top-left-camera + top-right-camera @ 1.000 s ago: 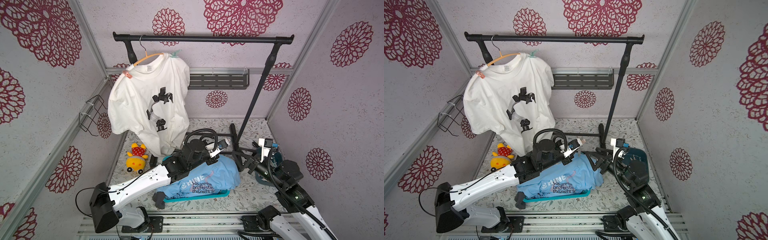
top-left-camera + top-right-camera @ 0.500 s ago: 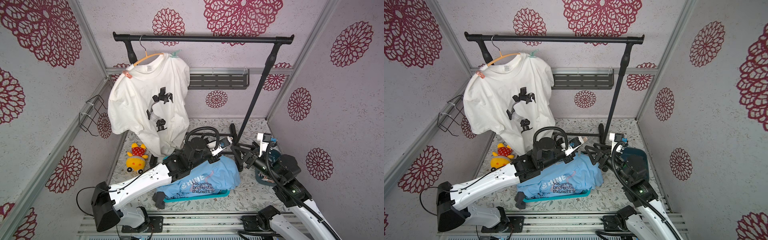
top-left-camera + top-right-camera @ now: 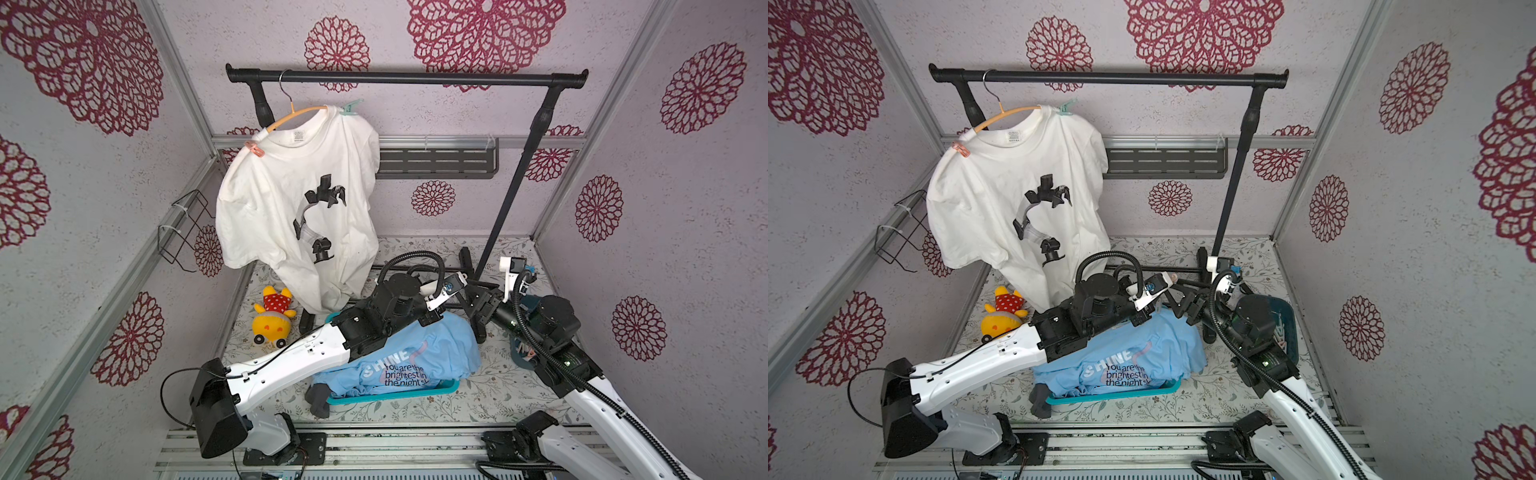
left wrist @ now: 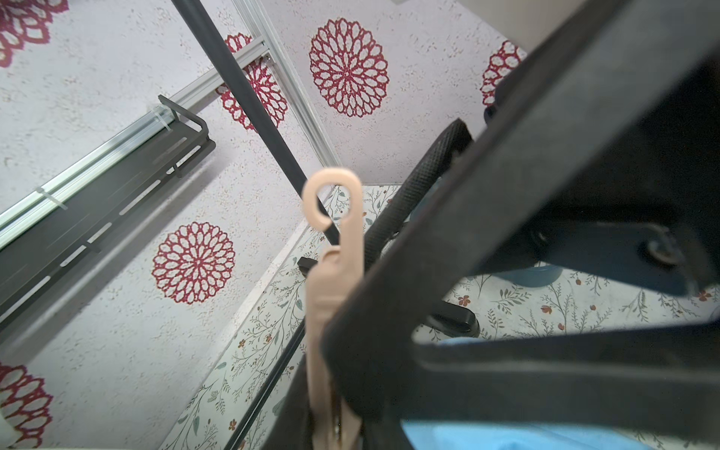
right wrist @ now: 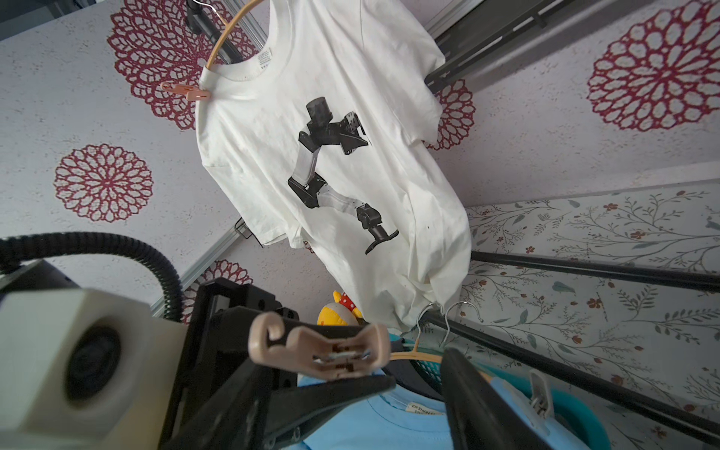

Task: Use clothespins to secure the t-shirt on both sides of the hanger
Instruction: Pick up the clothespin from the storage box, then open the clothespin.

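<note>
A white t-shirt (image 3: 291, 199) (image 3: 1009, 195) (image 5: 331, 148) hangs on an orange hanger (image 3: 291, 116) from the black rail (image 3: 407, 77). A pink clothespin (image 3: 254, 147) (image 5: 185, 91) is clipped on one shoulder and a mint one (image 3: 351, 107) on the other. My left gripper (image 4: 335, 420) (image 3: 1169, 286) is shut on the tail of a third, pink-beige clothespin (image 4: 335, 253) (image 5: 319, 346). My right gripper (image 5: 420, 374) (image 3: 478, 305) stands open right by it. One of its fingers (image 5: 311, 393) lies along the pin and the other finger (image 5: 471, 393) stands apart.
A light blue shirt (image 3: 407, 361) fills a teal basket (image 3: 395, 395) under the left arm, with a spare hanger (image 5: 413, 354) in it. A yellow plush toy (image 3: 272, 320) lies at the left. A dark blue bin (image 3: 1283, 328) sits behind the right arm. The rack's foot bars (image 5: 584, 269) cross the floor.
My right gripper has swung left to meet the left gripper, and its jaws have narrowed. The left gripper has barely moved with the clothespin.
</note>
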You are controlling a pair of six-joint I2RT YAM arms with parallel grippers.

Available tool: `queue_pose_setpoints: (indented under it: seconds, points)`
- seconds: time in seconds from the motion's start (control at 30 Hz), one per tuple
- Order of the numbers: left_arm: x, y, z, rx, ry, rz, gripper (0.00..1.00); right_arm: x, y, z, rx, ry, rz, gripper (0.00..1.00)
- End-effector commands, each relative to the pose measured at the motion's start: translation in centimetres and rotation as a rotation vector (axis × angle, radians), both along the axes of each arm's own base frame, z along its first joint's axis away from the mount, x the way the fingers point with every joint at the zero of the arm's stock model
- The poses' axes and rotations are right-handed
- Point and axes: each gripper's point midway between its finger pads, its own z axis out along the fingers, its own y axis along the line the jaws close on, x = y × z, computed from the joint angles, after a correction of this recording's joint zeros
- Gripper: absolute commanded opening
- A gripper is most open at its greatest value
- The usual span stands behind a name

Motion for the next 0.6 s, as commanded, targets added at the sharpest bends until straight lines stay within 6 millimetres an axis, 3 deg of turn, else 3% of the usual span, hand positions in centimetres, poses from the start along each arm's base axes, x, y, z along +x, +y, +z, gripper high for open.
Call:
queue_pose_setpoints:
  seconds: [0.0,0.57]
  points:
    - [-0.1,-0.3,0.8,-0.018,-0.003,0.002,0.0,-0.3,-0.4,4.0,0.079,-0.095,-0.022,0.66]
    - [0.1,-0.5,0.2,-0.01,0.006,0.007,0.0,0.9,-0.2,3.5,0.084,-0.095,-0.054,0.44]
